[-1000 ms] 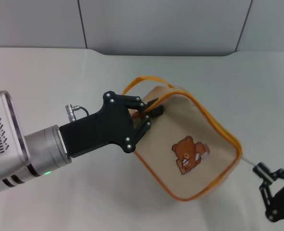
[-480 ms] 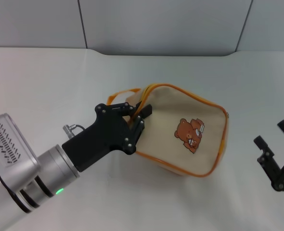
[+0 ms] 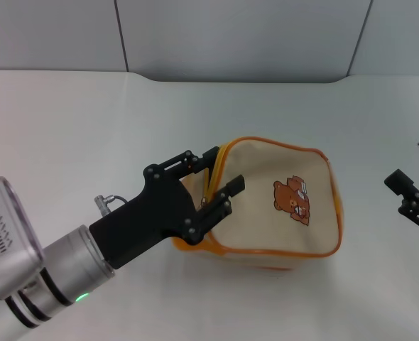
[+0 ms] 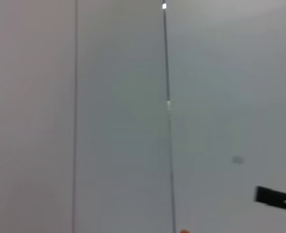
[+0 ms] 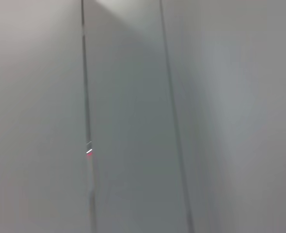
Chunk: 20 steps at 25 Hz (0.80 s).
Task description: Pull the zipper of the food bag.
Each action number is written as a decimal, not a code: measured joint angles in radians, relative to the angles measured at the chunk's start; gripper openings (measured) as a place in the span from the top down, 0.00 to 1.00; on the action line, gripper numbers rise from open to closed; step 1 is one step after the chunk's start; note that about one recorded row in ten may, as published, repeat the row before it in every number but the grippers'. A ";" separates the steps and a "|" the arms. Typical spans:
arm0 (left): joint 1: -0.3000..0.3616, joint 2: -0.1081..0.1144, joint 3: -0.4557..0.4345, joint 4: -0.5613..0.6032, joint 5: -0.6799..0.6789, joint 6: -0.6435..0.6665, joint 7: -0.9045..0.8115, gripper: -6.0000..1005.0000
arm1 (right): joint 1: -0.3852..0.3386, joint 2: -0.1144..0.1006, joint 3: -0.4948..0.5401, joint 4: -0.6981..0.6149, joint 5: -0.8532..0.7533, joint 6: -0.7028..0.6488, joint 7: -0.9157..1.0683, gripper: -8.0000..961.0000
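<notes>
The cream food bag (image 3: 277, 213) with orange piping lies on the white table, its bear print (image 3: 293, 200) facing up. My left gripper (image 3: 215, 174) is at the bag's left end. Its black fingers (image 3: 232, 187) stand apart, one on each side of the orange-trimmed edge, so it looks open. The zipper (image 3: 211, 177) shows as a yellow band along that edge; I cannot make out the pull tab. My right gripper (image 3: 412, 162) is open and empty at the far right, well clear of the bag. The wrist views show mostly grey wall panels.
The white table (image 3: 89, 128) ends at a grey panelled wall (image 3: 231, 35) behind. A silver connector (image 3: 104, 202) sticks out of the left arm's wrist. A black part (image 4: 276, 196) shows at the edge of the left wrist view.
The bag has turned and settled flat on the table. The right gripper let go at the bag's corner and drew back to the right. The left gripper's fingers have spread.
</notes>
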 joint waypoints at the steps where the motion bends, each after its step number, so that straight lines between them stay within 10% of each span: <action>1: 0.000 0.001 -0.001 0.008 0.007 0.011 -0.010 0.68 | 0.005 0.000 -0.002 -0.038 -0.017 0.003 0.064 0.24; 13: -0.056 0.023 0.006 0.232 0.194 0.241 -0.182 0.23 | 0.140 -0.096 -0.005 -0.241 -0.420 -0.142 0.353 0.14; 20: -0.072 0.031 0.106 0.364 0.232 0.347 -0.262 0.19 | 0.176 -0.100 -0.004 -0.289 -0.535 -0.215 0.363 0.14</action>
